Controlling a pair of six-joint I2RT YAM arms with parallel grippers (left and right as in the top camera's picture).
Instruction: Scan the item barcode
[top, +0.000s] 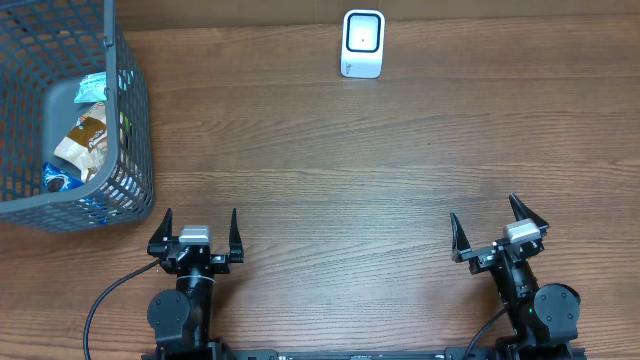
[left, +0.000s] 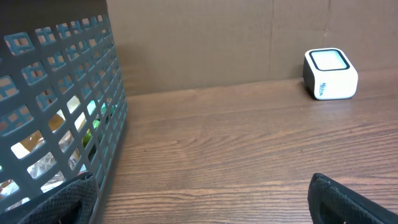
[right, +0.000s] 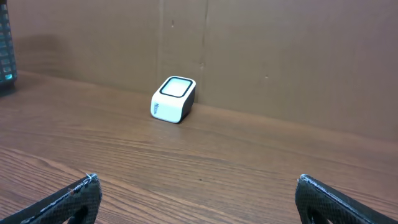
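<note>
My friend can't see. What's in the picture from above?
The robot's left hand and right hand sit open and empty over a wooden table. A grey basket of packets stands left; a white scanner sits far back.

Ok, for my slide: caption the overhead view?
Open left gripper and right gripper idle; item basket left, white scanner ahead.

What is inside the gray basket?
A brown-and-white packet, a teal packet and a blue packet. The basket wall and the top packets hide whatever lies underneath.
</note>
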